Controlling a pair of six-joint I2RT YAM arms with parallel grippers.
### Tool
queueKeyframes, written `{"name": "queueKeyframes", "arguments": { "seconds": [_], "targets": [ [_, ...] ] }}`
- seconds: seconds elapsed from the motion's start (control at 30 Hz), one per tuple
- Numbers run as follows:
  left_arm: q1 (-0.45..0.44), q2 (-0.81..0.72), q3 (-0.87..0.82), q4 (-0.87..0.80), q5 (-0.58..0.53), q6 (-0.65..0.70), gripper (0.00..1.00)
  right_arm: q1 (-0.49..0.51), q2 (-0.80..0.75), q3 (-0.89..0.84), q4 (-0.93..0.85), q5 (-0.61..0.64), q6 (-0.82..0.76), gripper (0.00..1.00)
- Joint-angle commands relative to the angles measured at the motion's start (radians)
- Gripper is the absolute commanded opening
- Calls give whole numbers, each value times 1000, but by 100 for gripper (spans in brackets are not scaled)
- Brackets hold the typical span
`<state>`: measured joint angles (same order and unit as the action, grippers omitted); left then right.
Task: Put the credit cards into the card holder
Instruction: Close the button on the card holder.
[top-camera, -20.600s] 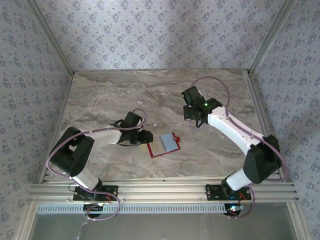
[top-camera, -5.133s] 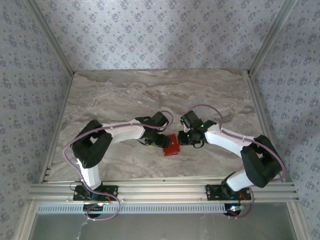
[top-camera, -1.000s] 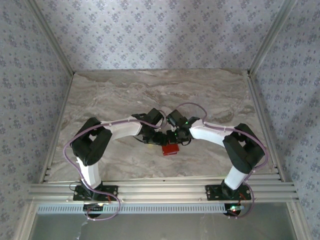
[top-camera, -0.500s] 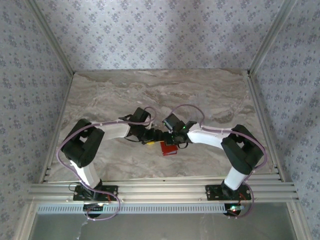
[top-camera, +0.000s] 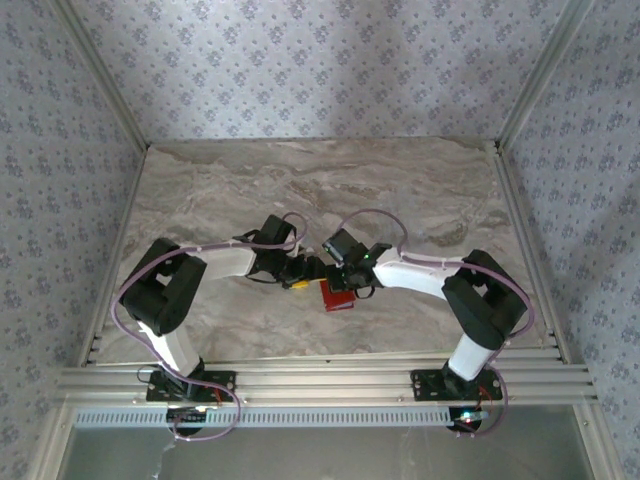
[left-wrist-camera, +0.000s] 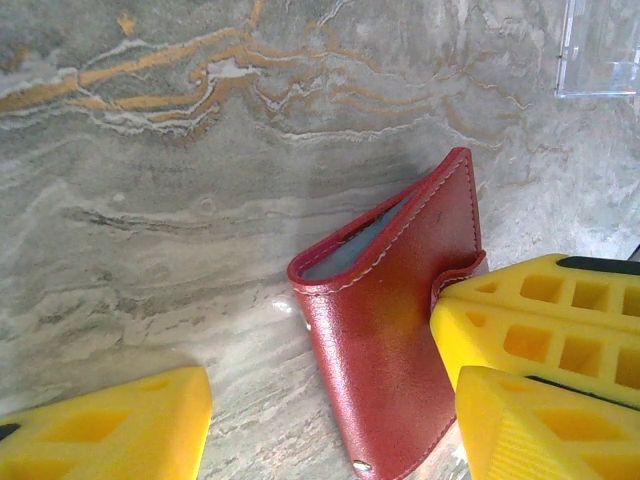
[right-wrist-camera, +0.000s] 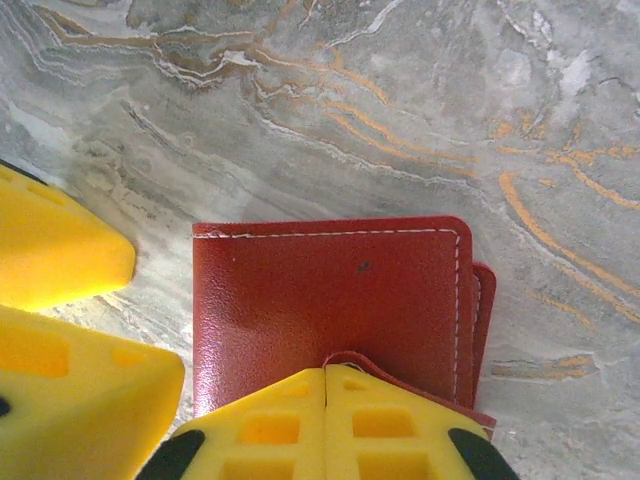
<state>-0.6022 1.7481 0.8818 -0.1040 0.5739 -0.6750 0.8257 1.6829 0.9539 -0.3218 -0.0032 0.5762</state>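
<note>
Evidently folded shut, the card holder (left-wrist-camera: 385, 340) lay flat on the worktop (top-camera: 230, 190), midway along its width and nearer the near edge than the far one. The right fingers (right-wrist-camera: 385, 425) were pressed together on its clasp flap, while the left fingers (left-wrist-camera: 100, 430) stood apart off its spine side, gripping nothing. It looked light, thin and pliant, likely to skate on the smooth stone and to bend rather than lift as one piece. The free flap edge seemed the best purchase, with the folded spine pinned down to steady it.
</note>
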Motion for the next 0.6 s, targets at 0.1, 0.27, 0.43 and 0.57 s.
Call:
{"name": "queueKeyframes", "arguments": {
  "seconds": [0.1,0.27,0.43,0.57],
  "targets": [
    [52,7,-41,-56,-207,43,68,31,41,-30,-137,-102,-32,25],
    [62,10,-42,-53,-208,44,68,33,18,-28,-113,-132,-36,35],
    [67,10,-41,-53,-210,45,68,28,-26,-21,-106,-146,-49,37],
    [80,-20,-51,-54,-221,51,68,16,-64,-13,-99,-157,-65,42]
  ]
}}
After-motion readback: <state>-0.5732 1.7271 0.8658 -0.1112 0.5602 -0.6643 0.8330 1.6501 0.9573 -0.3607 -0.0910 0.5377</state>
